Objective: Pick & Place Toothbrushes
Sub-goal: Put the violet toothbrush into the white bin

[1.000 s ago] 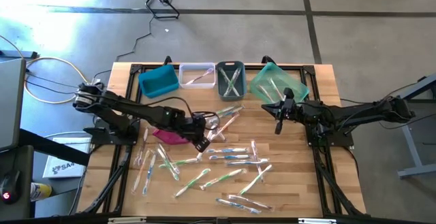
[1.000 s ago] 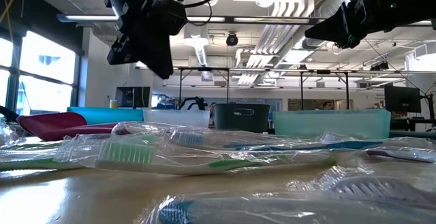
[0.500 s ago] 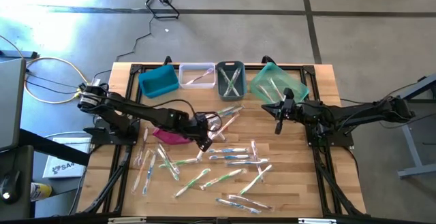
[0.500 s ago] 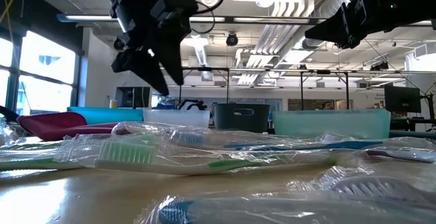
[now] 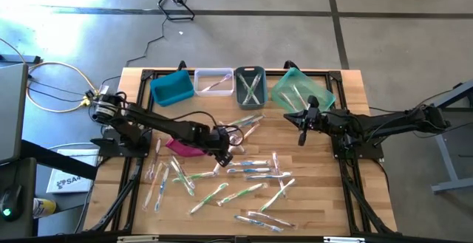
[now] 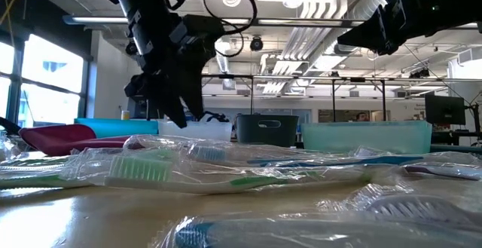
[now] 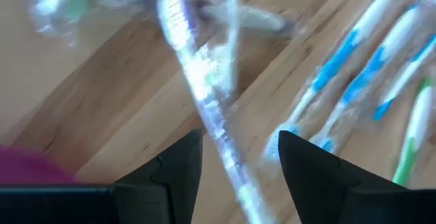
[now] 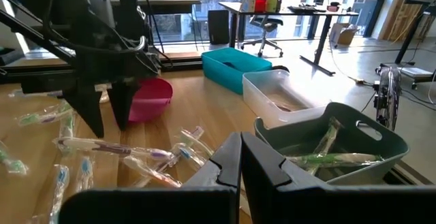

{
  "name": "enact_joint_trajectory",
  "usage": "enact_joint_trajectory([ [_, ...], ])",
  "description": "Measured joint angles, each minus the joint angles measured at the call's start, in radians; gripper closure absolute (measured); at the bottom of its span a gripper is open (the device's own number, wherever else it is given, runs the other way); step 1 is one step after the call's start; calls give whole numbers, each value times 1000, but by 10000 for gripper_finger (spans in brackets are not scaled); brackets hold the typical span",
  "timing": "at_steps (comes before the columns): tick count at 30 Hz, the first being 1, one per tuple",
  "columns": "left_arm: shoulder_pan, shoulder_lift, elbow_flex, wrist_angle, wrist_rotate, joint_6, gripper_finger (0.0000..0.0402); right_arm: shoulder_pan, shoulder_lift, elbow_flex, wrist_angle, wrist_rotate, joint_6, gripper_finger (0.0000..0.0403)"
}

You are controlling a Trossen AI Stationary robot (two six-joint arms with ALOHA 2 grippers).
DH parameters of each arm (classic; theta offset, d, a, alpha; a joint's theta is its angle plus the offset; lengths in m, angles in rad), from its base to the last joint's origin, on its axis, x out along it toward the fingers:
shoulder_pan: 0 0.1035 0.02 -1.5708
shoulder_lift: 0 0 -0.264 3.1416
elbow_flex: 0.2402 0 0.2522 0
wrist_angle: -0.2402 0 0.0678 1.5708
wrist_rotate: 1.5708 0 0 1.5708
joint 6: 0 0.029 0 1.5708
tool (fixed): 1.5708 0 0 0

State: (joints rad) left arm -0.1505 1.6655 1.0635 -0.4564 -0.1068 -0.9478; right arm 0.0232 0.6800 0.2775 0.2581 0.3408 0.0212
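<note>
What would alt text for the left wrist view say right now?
The left gripper is open, its two dark fingers straddling a clear-wrapped toothbrush with a purplish handle that lies on the wooden table. Blue-handled wrapped toothbrushes lie off to one side, and a magenta object shows at the edge.

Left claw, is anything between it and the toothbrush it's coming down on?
Nothing visible. The left claw is open, its fingers straddling a wrapped purple toothbrush on the wooden table. Other wrapped toothbrushes lie beside it, and the magenta pouch sits off to one side.
</note>
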Motion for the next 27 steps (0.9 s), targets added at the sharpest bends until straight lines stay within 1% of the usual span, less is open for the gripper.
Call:
enact_joint_trajectory([
  [3, 0, 12, -2, -17, 6, 0, 213, 0, 0, 0, 0, 0, 0, 400],
  [5, 0, 27, 2, 16, 6, 0, 213, 0, 0, 0, -2, 0, 0, 400],
  [7, 0, 28, -2, -2, 7, 0, 213, 0, 0, 0, 0, 0, 0, 400],
  [9, 0, 46, 2, 28, 6, 0, 213, 0, 0, 0, -6, 0, 0, 400],
  [15, 0, 78, -1, 5, 7, 0, 213, 0, 0, 0, -2, 0, 0, 400],
  [18, 0, 94, 1, 36, 7, 0, 213, 0, 0, 0, -7, 0, 0, 400],
  [27, 0, 91, 0, 42, 7, 0, 213, 0, 0, 0, -8, 0, 0, 400],
])
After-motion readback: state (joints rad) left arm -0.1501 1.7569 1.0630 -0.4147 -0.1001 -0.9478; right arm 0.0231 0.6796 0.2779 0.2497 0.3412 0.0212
